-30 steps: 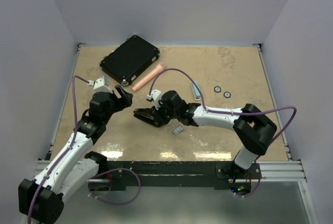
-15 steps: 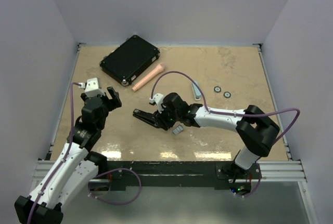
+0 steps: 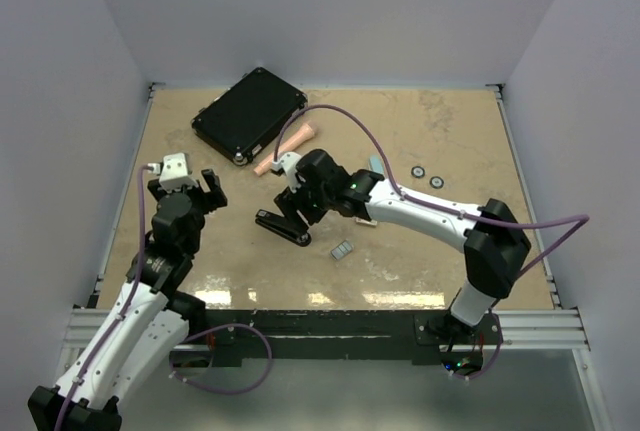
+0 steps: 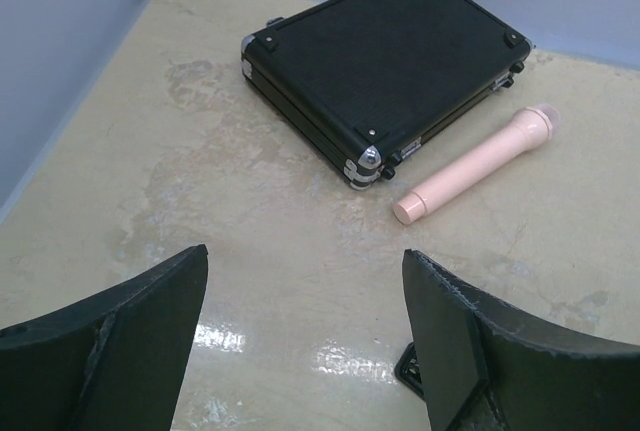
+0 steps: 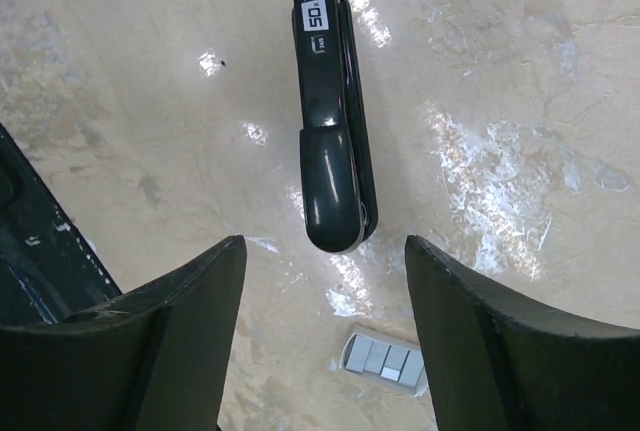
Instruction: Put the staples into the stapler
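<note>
The black stapler (image 3: 282,228) lies shut on the table; in the right wrist view the stapler (image 5: 330,121) lies straight ahead of my fingers. The staples (image 3: 342,250), a tiny grey ribbed block, lie just right of it, and in the right wrist view the staples (image 5: 385,359) lie low between my fingers. My right gripper (image 3: 296,203) hovers over the stapler's right end, open and empty (image 5: 325,249). My left gripper (image 3: 188,191) is open and empty (image 4: 305,251), well left of the stapler.
A black case (image 3: 250,116) sits at the back left, also in the left wrist view (image 4: 385,61). A pink cylinder (image 3: 285,149) lies beside it (image 4: 475,163). Two small black rings (image 3: 428,177) and a pale blue stapler (image 3: 377,169) lie behind my right arm.
My right gripper has pulled up and back from the black stapler, which now lies free on the table. My left gripper has drawn back to the left.
</note>
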Robot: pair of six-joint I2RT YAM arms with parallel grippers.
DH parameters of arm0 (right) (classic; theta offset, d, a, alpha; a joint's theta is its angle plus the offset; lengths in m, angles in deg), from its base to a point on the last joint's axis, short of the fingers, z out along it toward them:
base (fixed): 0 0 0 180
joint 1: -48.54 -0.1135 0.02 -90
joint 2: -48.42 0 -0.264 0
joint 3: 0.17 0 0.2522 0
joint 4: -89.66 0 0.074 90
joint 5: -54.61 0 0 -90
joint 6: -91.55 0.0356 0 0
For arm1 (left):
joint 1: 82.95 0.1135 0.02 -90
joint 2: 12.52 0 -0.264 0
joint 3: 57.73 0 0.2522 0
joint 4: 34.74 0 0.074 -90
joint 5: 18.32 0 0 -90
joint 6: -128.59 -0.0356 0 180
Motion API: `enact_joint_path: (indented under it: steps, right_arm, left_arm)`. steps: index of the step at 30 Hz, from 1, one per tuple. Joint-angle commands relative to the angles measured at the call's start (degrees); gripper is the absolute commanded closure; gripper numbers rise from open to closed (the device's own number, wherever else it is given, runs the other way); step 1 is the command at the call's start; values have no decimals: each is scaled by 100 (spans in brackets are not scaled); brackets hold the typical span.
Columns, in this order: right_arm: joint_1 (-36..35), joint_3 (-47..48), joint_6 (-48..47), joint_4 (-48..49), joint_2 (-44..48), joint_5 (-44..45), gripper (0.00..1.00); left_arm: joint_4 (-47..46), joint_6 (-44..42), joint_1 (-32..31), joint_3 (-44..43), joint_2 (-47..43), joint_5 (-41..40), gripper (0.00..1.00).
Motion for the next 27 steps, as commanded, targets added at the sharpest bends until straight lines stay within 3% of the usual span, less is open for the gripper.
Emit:
enact_joint_path:
  steps: [1, 6, 12, 18, 19, 22, 27]
  right_arm:
    - [-172, 743, 94, -957, -505, 270, 29]
    - [-322, 1193, 129, -1292, -1006, 551, 30]
    - [-463, 1571, 147, -1467, -1393, 947, 42]
    - [-533, 1510, 182, -1433, -1473, 1088, 63]
    - [-542, 1414, 190, -1398, -1473, 1114, 75]
    - [-542, 1125, 199, -1248, -1464, 1167, 93]
    - [-542, 369, 278, -670, -1420, 1114, 100]
  left_arm:
    - [-418, -197, 34, 82, -166, -161, 17]
    - [-453, -215, 26, 108, -262, -135, 17]
    - [-506, -223, 26, 108, -254, 6, 17]
    - [-559, -241, 34, 126, -201, 120, 17]
    - [-568, -232, 26, 134, -210, 129, 17]
    - [-576, -250, 34, 134, -218, 164, 16]
    - [-585, -250, 34, 143, -236, 182, 17]
